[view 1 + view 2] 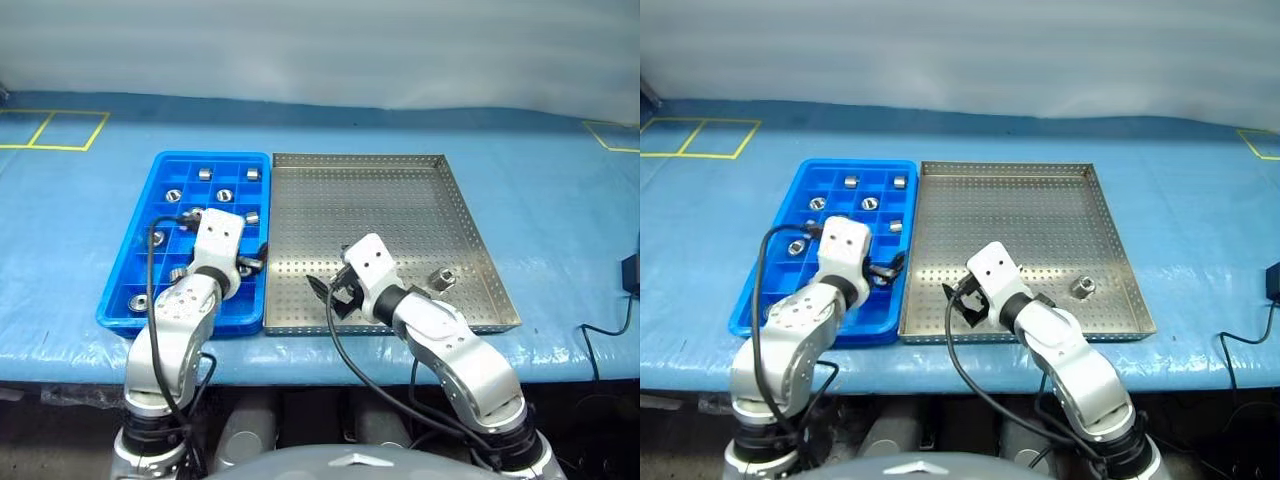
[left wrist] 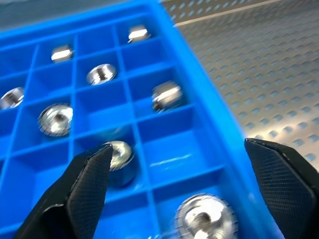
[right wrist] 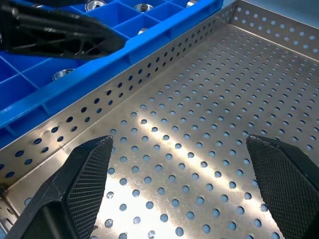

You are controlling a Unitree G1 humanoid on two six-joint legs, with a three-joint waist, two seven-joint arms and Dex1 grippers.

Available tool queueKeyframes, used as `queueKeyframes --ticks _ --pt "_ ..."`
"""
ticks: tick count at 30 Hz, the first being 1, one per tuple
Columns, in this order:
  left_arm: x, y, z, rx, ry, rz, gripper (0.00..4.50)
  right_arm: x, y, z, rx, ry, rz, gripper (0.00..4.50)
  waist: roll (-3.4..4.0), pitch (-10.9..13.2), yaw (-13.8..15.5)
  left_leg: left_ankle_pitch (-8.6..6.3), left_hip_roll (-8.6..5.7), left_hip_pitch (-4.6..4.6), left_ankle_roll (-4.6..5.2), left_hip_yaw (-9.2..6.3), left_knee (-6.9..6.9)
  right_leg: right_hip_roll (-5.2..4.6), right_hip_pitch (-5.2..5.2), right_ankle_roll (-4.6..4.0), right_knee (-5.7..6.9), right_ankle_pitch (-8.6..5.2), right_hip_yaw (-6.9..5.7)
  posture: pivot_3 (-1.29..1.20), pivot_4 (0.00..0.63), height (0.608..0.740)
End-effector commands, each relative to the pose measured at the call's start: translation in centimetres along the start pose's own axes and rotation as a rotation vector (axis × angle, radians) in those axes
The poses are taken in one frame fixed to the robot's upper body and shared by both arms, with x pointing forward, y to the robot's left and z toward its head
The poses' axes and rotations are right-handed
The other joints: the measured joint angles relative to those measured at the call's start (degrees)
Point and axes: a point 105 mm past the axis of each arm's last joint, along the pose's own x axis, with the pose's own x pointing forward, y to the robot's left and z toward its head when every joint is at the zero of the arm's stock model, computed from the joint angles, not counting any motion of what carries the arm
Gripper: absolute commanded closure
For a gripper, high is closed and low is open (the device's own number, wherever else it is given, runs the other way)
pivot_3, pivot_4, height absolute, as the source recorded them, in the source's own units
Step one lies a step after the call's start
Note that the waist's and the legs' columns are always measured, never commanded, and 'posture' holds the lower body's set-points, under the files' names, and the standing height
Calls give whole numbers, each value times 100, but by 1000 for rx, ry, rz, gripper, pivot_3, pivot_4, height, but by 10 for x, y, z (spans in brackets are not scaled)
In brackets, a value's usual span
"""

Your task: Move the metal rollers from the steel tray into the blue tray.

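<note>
Blue sheet (image 1: 560,230) covers table beneath both trays.

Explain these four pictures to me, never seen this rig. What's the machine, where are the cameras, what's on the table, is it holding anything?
It is a humanoid robot with two arms, each ending in a gripper of two black fingers. Two pictures come from a stereo camera in its head, looking down over the arms. The other two come from a camera on each wrist, looking along that gripper's fingers.

On the blue-covered table lie a blue tray divided into small square compartments and, beside it, a perforated steel tray. The job is moving metal rollers from steel to blue. Many already sit in the compartments; one roller is left in the steel tray.

The left gripper hangs open over the blue tray. The right gripper is open over bare steel tray floor. Neither holds anything.
</note>
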Motion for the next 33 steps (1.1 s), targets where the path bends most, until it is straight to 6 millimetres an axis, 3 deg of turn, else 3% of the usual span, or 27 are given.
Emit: queueKeyframes --ticks 1,7,15,23,29,33 --pt "16 -30 23 14 -89 -167 53 -15 -16 6 -7 -22 -85 0 1 0 -64 0 -2 1 1 2 -1 -2 -1 1 0 0 1 -28 150 740" --pt "54 -87 33 53 -91 -436 53 -42 -37 -9 -5 41 -213 0 1 0 -237 1 -1 1 1 0 -3 11 -3 1 4 -4 1 -136 150 740" --pt "86 -155 17 104 -46 -701 53 -67 -43 -23 27 89 -356 0 6 -3 -574 -3 -6 2 10 13 -4 14 -7 33 4 -18 30 -255 150 740" --pt "102 -190 8 143 -38 -791 53 -67 -37 -23 46 79 -376 0 7 -3 -933 -5 -4 6 15 23 -3 13 -9 49 4 -16 45 -315 150 740" --pt "111 -202 -5 209 0 -766 53 -63 -34 -20 45 64 -368 0 7 -3 -1089 -6 -4 4 17 22 -5 13 -11 50 4 -16 45 -313 150 740" --pt "114 -207 -3 128 -20 -766 53 -60 -33 -18 40 50 -359 0 7 -3 -1137 -7 -4 5 18 22 -4 11 -9 53 3 -15 46 -313 150 740"
